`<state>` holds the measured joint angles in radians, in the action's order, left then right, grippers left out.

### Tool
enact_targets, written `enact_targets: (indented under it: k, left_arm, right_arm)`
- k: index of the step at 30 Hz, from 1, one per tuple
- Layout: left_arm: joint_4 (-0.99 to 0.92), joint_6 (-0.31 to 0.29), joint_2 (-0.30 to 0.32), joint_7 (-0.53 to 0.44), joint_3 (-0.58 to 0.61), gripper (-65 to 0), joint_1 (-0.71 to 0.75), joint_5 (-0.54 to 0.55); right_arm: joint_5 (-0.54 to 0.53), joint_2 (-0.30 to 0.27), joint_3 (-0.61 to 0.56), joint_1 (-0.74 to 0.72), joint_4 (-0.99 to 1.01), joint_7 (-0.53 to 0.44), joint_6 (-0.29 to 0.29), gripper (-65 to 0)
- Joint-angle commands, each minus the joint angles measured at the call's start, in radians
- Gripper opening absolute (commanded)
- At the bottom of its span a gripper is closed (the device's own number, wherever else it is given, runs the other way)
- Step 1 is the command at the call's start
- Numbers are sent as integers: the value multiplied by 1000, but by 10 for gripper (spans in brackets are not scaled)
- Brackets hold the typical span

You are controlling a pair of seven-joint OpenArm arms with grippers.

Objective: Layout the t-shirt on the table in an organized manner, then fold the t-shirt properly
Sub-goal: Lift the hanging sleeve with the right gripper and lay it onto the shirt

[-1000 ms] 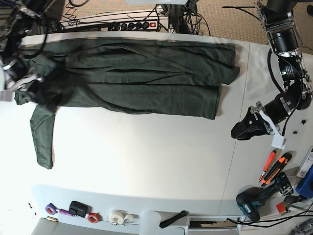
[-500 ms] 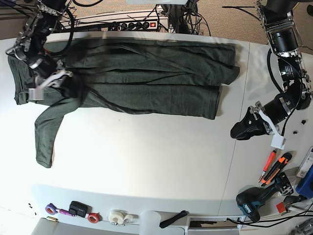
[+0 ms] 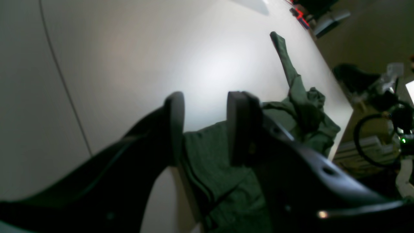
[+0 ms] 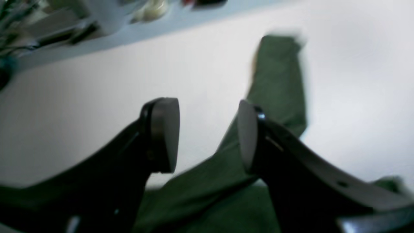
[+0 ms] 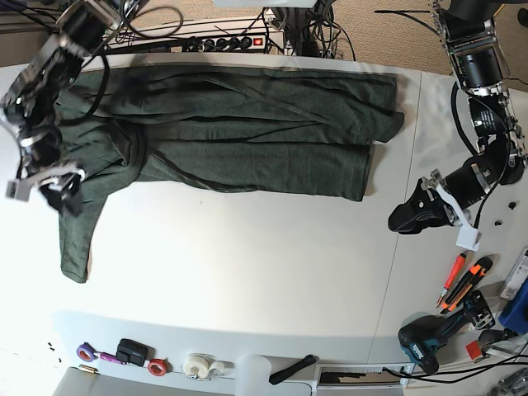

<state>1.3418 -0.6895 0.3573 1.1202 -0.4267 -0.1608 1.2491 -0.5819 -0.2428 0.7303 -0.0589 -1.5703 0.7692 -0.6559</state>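
— Where did the t-shirt (image 5: 247, 124) stand, then?

— Lay stretched lengthwise along the far side of the table (image 5: 247, 280), body mostly flat, with long creases running through it. Looked doubled over along its length, though hard to say for sure. Bunched and rumpled at the shoulder end, on the base view's left. Had one sleeve (image 5: 76, 235) trailing out toward the near edge, well short of the tools there.

— And the right gripper (image 4: 207, 136)?

— Hovered over that sleeve near the rumpled shoulder, jaws about half open, nothing caught between them. Showed only green cloth and bare white tabletop through the gap.

— The left gripper (image 3: 203, 129)?

— Sat near the hem end, just off the cloth, jaws parted partway and empty. Touched no fabric in the base view.

— So how far along?

— Judged partway through the laying-out. Still needed the shoulder end smoothed and the loose sleeve brought in line. Saw no tidy, compact fold yet; left the proper folding almost wholly to do.
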Motion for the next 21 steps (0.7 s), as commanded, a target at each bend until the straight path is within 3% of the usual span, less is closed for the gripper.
enact_targets:
  k: [1,6,10,15,21]
  left_arm:
    - [15,-9,14,-21,-6,-442,-19,29]
    - [15,-9,14,-21,-6,-442,-19,29]
    - [15,-9,14,-21,-6,-442,-19,29]
    - [15,-9,14,-21,-6,-442,-19,28]
    - [15,-9,14,-21,-6,-442,-19,26]
  right_arm:
    - [15,-35,-3,-43,15,-51,26,-357]
    - [120,-128,-54,-190,307,-129,37,-357]
    - [178,-202,-105,-323,627,-271,42,-357]
    - [305,-256,-124,-473,923,-441,126,-357]
    - [452,-256,-124,-531,1075,-628,256,-358]
